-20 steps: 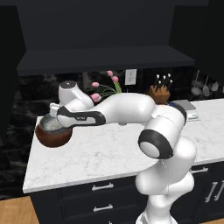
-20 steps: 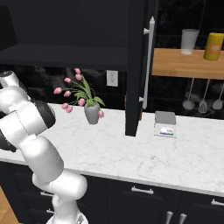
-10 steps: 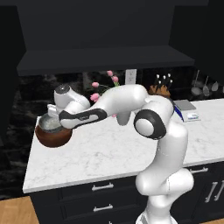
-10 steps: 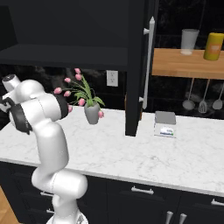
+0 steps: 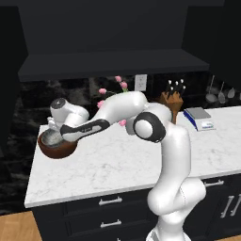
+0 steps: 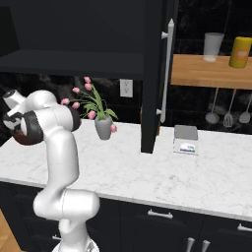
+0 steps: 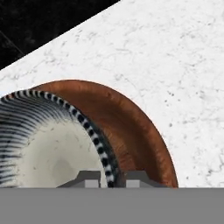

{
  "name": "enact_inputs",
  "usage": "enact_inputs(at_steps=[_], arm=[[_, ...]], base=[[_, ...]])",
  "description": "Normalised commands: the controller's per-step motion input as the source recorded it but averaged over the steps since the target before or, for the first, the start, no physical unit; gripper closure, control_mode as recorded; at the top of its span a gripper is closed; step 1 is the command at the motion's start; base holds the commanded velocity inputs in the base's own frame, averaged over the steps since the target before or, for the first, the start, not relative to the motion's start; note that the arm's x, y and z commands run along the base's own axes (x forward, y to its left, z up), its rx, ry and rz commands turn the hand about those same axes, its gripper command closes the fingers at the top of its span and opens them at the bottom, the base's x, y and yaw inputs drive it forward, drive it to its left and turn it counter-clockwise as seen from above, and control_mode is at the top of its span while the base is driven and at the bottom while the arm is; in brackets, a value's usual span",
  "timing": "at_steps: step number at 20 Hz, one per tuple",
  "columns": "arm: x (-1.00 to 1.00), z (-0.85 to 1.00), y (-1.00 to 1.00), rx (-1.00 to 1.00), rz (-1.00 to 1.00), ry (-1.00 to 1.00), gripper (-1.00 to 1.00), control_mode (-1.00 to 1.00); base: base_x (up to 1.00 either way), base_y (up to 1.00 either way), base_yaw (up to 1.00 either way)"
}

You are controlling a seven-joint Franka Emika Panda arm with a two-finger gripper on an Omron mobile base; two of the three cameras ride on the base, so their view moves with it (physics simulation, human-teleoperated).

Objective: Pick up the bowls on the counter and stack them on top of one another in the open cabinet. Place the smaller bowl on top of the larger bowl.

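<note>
I see gripper (image 7: 108, 178) nearly closed, fingertips (image 7: 89, 178) straddling rim of smaller bowl (image 7: 48, 144), apparently pinching it. Smaller bowl sits inside larger bowl (image 5: 57, 148), on counter (image 5: 117, 164) at left end, below cabinet (image 5: 113, 63).

A black stone backsplash (image 6: 59, 83) is running behind the worktop, carrying a white outlet (image 6: 125, 88). Utensils (image 6: 229, 118) are hanging under a wooden shelf (image 6: 209, 76), and wood flooring (image 5: 14, 228) is showing below.

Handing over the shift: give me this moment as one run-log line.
stage: stacking on counter | gripper: fingers straddle smaller bowl rim | smaller bowl: inside larger bowl | larger bowl: on counter | cabinet: shelf holds neither bowl
</note>
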Motion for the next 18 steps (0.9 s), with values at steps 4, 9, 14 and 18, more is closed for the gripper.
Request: enact_inputs(at_steps=[4, 9, 14, 18], arm=[[0.07, 0.18, -0.01, 0.0, -0.01, 0.01, -1.0, -1.0], [-0.57, 0.01, -0.65, 0.0, 0.01, 0.09, -1.0, -1.0], [-0.05, -0.09, -0.24, 0.0, 0.11, 0.06, -1.0, -1.0], [0.0, -0.4, -0.1, 0.0, 0.11, 0.1, -1.0, -1.0]], base=[[0.0, 0.0, 0.0], [0.0, 0.0, 0.0], [0.0, 0.0, 0.0], [0.0, 0.0, 0.0]])
